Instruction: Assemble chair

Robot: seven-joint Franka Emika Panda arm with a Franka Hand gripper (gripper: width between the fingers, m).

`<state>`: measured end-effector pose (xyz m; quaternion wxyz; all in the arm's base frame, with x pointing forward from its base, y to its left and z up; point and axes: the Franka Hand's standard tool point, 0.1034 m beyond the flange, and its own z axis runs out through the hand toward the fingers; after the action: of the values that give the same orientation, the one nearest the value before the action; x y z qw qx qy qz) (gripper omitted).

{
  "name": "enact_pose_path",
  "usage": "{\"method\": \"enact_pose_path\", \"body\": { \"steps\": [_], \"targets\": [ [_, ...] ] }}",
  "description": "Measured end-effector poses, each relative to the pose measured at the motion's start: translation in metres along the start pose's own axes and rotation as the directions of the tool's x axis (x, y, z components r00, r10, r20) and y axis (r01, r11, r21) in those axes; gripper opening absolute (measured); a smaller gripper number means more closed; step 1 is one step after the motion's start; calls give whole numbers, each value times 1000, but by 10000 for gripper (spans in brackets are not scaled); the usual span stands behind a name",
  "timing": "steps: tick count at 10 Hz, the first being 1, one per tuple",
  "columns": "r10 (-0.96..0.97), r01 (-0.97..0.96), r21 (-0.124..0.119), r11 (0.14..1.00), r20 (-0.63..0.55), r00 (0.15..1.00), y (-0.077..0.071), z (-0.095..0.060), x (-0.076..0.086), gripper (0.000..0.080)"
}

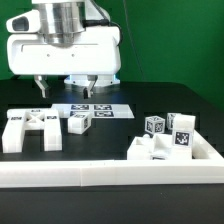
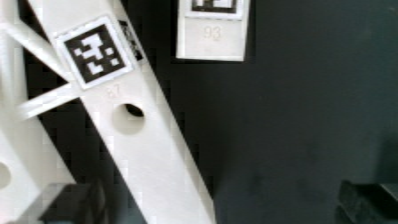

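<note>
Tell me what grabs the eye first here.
The big white robot pincer hangs open and empty over the back of the black table. A flat white tagged plastic panel lies on the exterior view's left; white tagged plastic blocks heap on its right.

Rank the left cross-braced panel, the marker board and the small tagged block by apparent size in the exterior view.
1. cross-braced panel
2. marker board; it lies farther back and foreshortened, so its rank against the panel is unsure
3. small tagged block
</note>
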<state>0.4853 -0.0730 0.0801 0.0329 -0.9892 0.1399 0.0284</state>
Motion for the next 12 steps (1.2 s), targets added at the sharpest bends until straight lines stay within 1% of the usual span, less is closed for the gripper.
{"method": "enact_pose_path", "body": {
  "steps": [1, 2, 3, 4, 5, 6, 7, 8, 11, 12],
  "targets": [
    [1, -2, 11, 1000, 75, 997, -2, 2, -6, 649],
    [0, -3, 18, 1000, 162, 987, -6, 4, -7, 649],
    [-1, -3, 20, 1000, 197, 980, -6, 5, -4, 649],
    [0, -8, 28, 1000, 274, 962, -7, 5, -11, 649],
    [1, -14, 34, 999, 351, 936, -7, 6, -12, 649],
    [11, -32, 37, 999, 473, 881, 2, 8, -16, 649],
    [15, -37, 33, 999, 505, 863, 3, 11, -11, 649],
    [13, -41, 36, 999, 573, 820, 2, 11, -17, 649],
    [17, -53, 29, 998, 708, 706, 6, 20, -19, 649],
    [17, -49, 27, 998, 691, 723, 6, 22, -14, 649]
  ]
}}
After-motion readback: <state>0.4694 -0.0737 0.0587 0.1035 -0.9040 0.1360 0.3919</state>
